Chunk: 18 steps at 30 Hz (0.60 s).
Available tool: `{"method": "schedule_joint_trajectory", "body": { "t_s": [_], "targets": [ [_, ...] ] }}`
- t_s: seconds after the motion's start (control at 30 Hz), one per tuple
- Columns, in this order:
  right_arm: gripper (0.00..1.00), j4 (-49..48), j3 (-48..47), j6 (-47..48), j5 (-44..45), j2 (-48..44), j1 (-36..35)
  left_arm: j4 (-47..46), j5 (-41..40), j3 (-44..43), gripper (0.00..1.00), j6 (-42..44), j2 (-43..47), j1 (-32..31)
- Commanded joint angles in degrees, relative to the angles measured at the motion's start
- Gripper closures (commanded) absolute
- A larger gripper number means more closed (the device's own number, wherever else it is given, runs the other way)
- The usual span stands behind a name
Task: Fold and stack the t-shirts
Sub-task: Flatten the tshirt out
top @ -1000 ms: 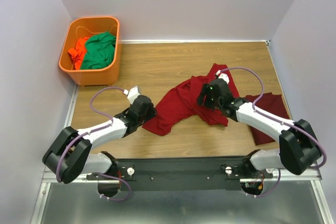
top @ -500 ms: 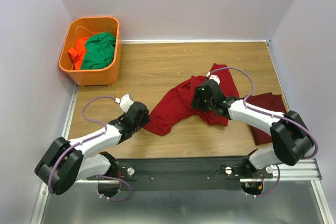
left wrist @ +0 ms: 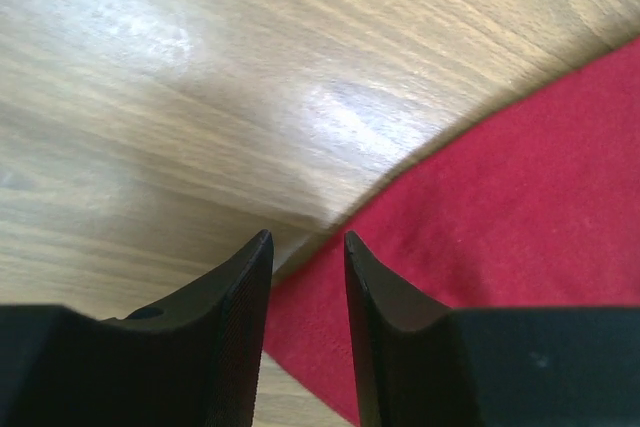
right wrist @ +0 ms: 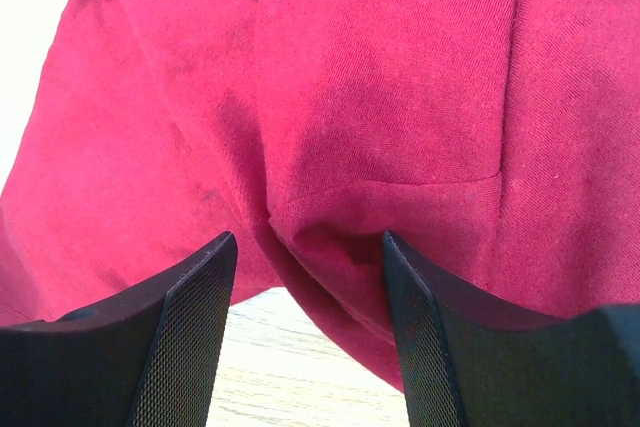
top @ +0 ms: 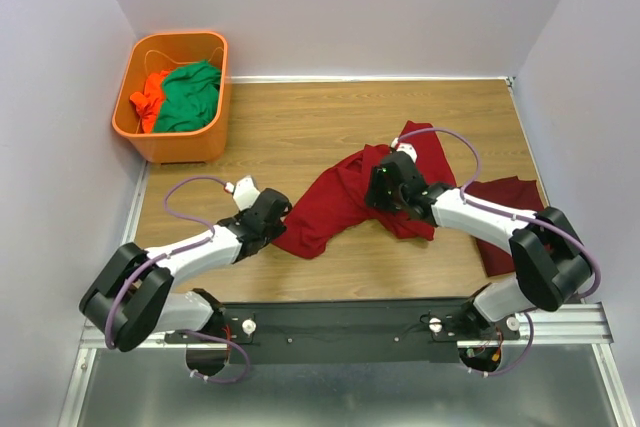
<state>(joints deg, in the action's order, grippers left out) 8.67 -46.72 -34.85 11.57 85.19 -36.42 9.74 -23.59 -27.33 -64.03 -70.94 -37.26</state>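
A crumpled maroon t-shirt (top: 335, 199) lies mid-table. A second maroon t-shirt (top: 512, 209) lies flat at the right, partly under my right arm. My left gripper (top: 278, 225) is low at the crumpled shirt's lower-left edge. In the left wrist view its jaws (left wrist: 307, 247) stand open with a narrow gap, and the shirt's hem (left wrist: 480, 207) runs under them. My right gripper (top: 378, 185) sits on the shirt's upper right part. The right wrist view shows it (right wrist: 308, 247) open, a raised fold of cloth (right wrist: 340, 237) between the fingers (right wrist: 190, 317).
An orange basket (top: 180, 150) stands at the back left with a green garment (top: 190, 97) and a bright orange one (top: 152, 97) inside. Walls close in the table on three sides. A metal rail (top: 350, 325) runs along the near edge.
My right gripper slid a little left over the shirt. My left gripper moved lower and across at the shirt's edge. Both pairs of jaws have narrowed.
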Motion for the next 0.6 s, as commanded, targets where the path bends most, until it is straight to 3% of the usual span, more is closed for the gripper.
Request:
{"method": "schedule_joint_trajectory", "body": {
  "t_s": [0.0, 0.23, 0.43, 0.57],
  "targets": [
    [0.36, 0.2, -1.8, 0.7, 2.3, 0.7, -0.5, 1.2, -1.5, -2.0, 0.64, 2.2, -3.1, -1.2],
    [0.37, 0.7, -3.9, 1.0, 3.2, 1.1, -0.5, 0.3, 0.4, -3.3, 0.64, 4.3, -4.9, -2.3],
    [0.48, 0.8, -4.7, 1.2, 3.0, 2.5, -0.6, -5.3, 5.0, -2.1, 0.64, 8.5, -5.9, -2.3],
    [0.55, 0.9, -4.9, 1.2, 3.3, 3.1, -0.5, -5.7, 5.6, -3.1, 0.82, 9.6, -8.0, -2.6]
  ]
}}
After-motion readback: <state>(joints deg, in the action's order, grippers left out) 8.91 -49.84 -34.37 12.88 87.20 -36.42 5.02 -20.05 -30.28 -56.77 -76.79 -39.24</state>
